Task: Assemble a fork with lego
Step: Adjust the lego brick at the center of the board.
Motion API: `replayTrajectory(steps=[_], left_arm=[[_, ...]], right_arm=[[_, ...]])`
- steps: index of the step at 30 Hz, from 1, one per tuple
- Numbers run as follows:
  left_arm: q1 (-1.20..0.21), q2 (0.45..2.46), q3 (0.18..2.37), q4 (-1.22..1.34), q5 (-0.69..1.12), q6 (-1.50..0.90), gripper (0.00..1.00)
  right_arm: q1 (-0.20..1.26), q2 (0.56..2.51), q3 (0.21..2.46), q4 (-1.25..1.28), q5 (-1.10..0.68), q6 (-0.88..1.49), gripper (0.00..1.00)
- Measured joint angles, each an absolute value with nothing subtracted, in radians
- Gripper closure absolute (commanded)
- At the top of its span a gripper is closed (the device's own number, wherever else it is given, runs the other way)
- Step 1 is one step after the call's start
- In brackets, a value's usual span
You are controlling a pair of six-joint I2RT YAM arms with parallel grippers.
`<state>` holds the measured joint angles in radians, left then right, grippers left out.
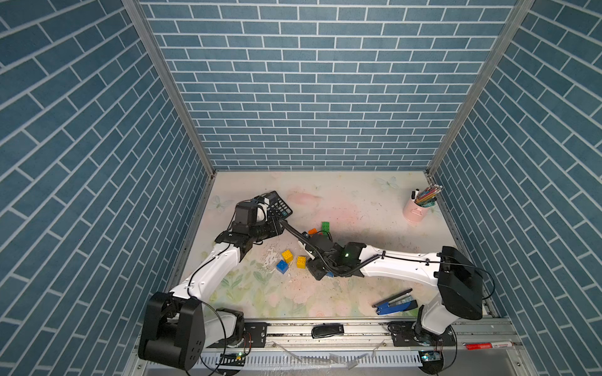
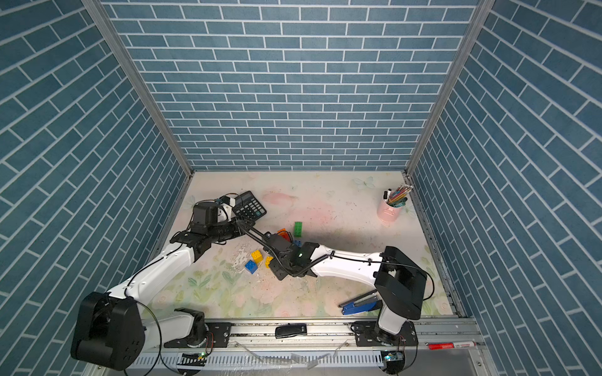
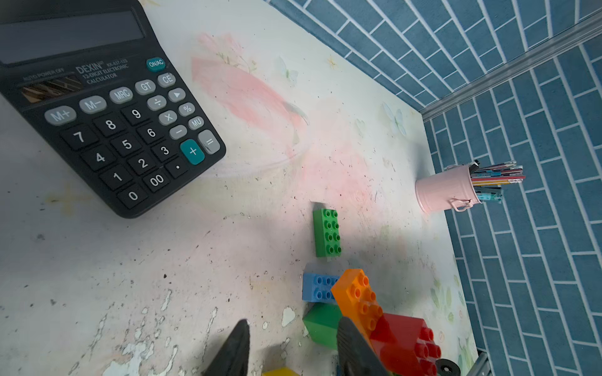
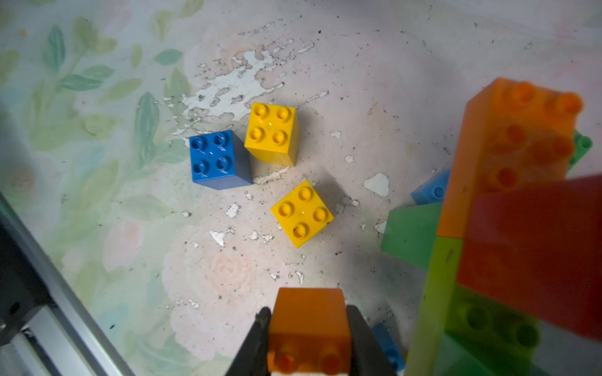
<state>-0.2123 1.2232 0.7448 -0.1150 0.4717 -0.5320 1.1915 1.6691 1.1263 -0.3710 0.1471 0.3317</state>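
So the right gripper (image 4: pixel 309 309) is clamped on a small orange plastic studded brick (image 4: pixel 308 328), 1 finger on each side, over the worn flowery tabletop (image 4: pixel 228 276). The left gripper (image 3: pixel 293 322) has its jaws partway apart with bare table showing between them. There's a sliver of yellow at the frame edge down there and honestly I cannot tell if it's gripped. Rest of the lego: a stuck-together cluster of orange, red, lime and green bricks (image 4: pixel 508 146) is mid-table right beside both grippers, and 1 left finger (image 3: pixel 355 348) overlaps it in the left wrist view, contact unclear. Just past it lie a green oblong brick (image 3: pixel 326 232) and a light blue oblong brick (image 3: pixel 317 288). Nearer the front, 2 yellow square bricks (image 4: pixel 272 132) and 1 dark blue square brick (image 4: pixel 216 159) stand studs up, the blue one just beside a yellow. Black calculator (image 3: pixel 107 114) far left, pink pen cup (image 1: pixel 415 211) back right, blue stapler (image 1: pixel 395 304) front right.
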Motion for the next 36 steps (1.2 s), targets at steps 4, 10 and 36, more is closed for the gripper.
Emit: replayTrajectory(steps=[4,10,36], left_arm=[[-0.212,1.223,0.744,-0.115,0.472,-0.532,0.54],[-0.212,1.223,0.741,-0.115,0.473,-0.532,0.54],[-0.313,1.35,0.757,-0.111,0.484,-0.517,0.51]], right_arm=[[1.198,1.673,1.126,-0.41,0.225,0.336,1.0],[1.198,1.672,1.113,-0.439,0.307,0.367,1.0],[0.981,1.479,0.891,-0.249,0.241,0.501,1.0]])
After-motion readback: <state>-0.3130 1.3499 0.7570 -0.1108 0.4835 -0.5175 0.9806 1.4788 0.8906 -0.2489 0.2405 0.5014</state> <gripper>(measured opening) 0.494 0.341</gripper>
